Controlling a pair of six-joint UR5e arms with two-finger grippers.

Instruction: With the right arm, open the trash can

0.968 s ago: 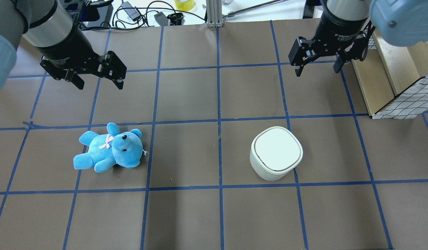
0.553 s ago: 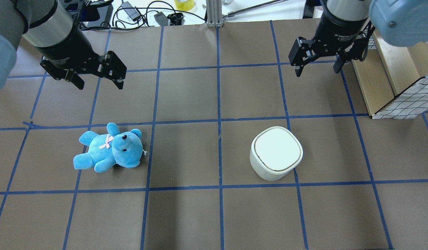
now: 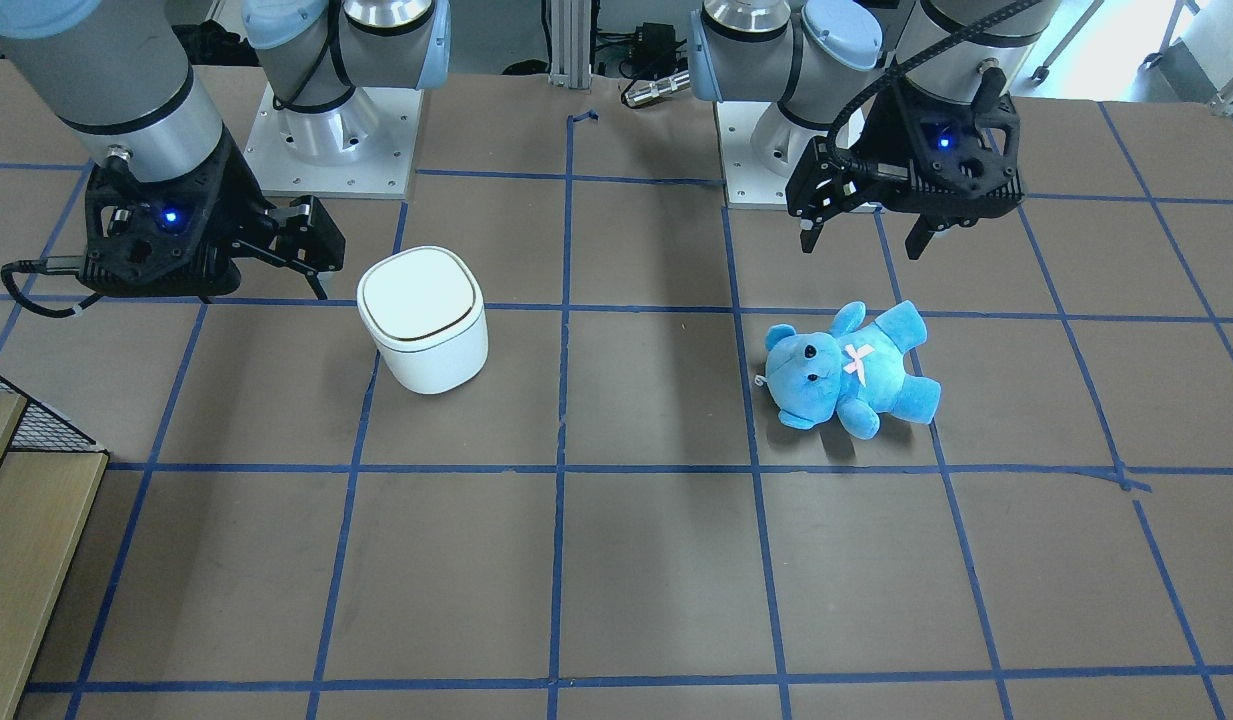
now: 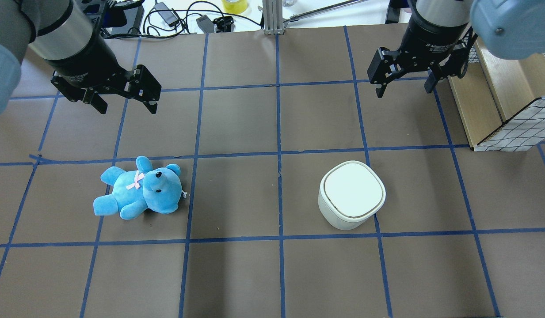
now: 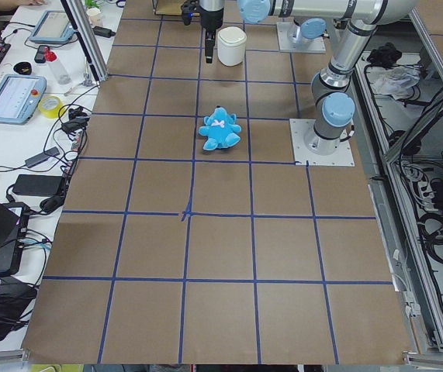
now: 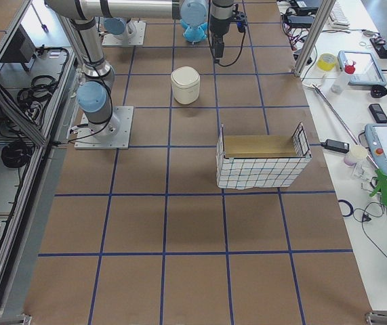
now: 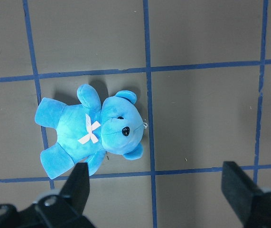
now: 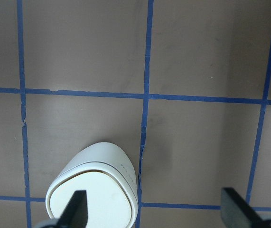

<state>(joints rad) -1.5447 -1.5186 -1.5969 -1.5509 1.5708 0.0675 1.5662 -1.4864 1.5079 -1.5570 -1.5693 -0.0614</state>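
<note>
1. The trash can (image 4: 352, 194) stands upright on the brown table (image 4: 237, 123), in the right half of my overhead view. Its lid lies shut and flat, and the thin dark rim line runs unbroken around it.
2. One side of the can sits over a blue tape line (image 4: 363, 132). The rest of its body fills the inner part of one grid square.
3. I see bare table on every side of the can. Nothing touches its walls or lid.
4. The right arm (image 4: 436, 26) comes in from the overhead view's top right corner. The right gripper (image 4: 405, 90) hangs above the table, on the far side of the can from the robot base and well apart from the can.
5. Its jaws are spread wide and hold nothing. In the right wrist view the two fingertips sit at the bottom corners. The can shows low on the left, partly behind one fingertip, with bare table across the gap.
6. A mesh-sided wooden box (image 4: 515, 128) stands at the table's right end. The right gripper's outer finger is near the box's edge, and the box is well apart from the can.
7. The left gripper (image 4: 127, 108) hangs over the left half with its jaws spread wide and empty. A blue teddy bear (image 4: 139, 189) lies on its back on the table near it, untouched and well apart from the can.
</note>
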